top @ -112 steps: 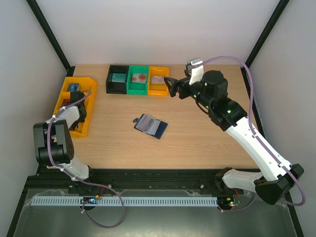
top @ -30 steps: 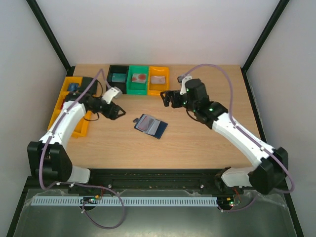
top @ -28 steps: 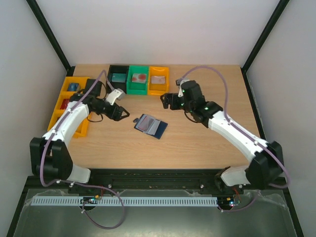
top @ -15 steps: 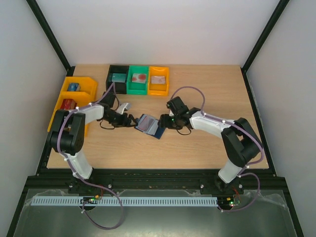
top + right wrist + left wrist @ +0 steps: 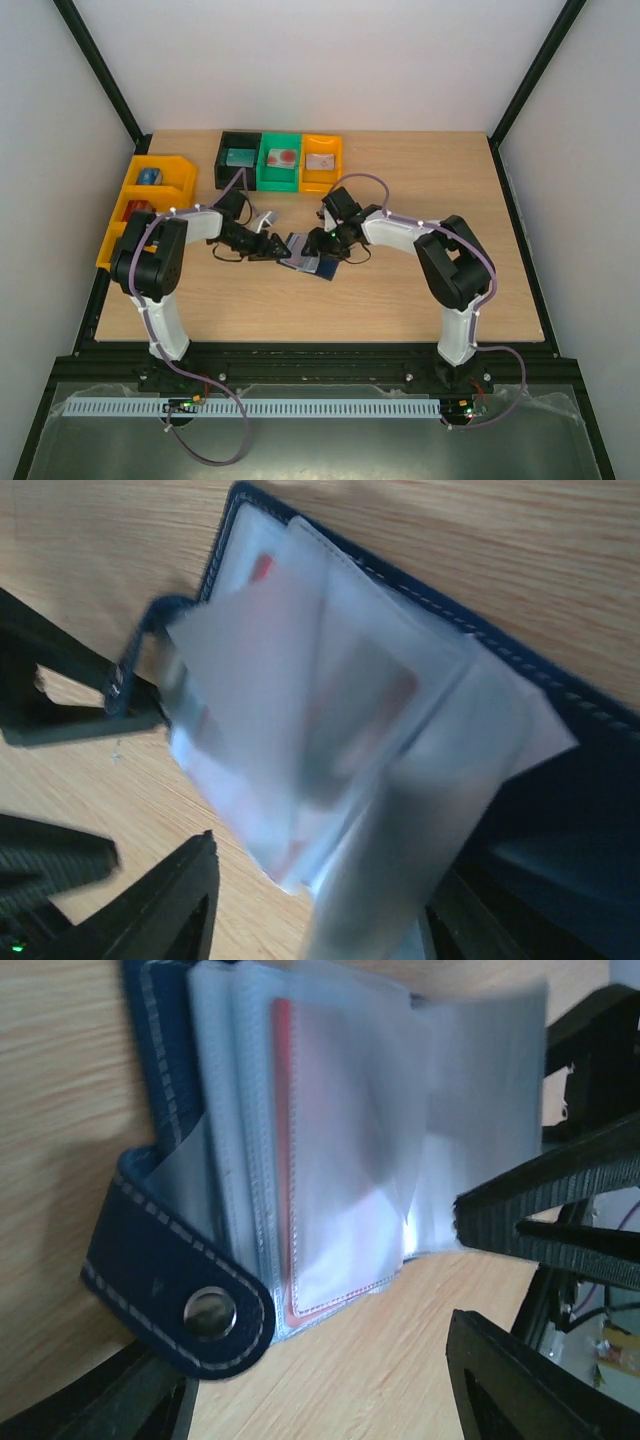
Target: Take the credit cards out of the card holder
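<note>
From above, the holder (image 5: 312,262) lies open near the middle of the table (image 5: 430,200), well apart from every edge. The left gripper (image 5: 272,248) is at its left side and the right gripper (image 5: 320,243) is over its far side, both low over it. Black (image 5: 239,160), green (image 5: 280,162) and orange (image 5: 322,160) bins stand in a row along the far edge. A yellow bin (image 5: 150,200) sits by the left edge.

The left wrist view shows the holder's clear sleeves (image 5: 240,1110) fanned out. A red-edged card (image 5: 340,1210) is inside one of them. The snap tab (image 5: 175,1280) sticks out toward the camera, between the left fingers (image 5: 520,1380). Those fingers stand wide apart and clamp nothing. The right gripper's tips reach the sleeves' far edge.

In the right wrist view a blurred sleeve stands raised off the navy cover, with reddish card showing through the stack. The right jaws are part-way closed with that sleeve between them. Whether they pinch it cannot be told.
</note>
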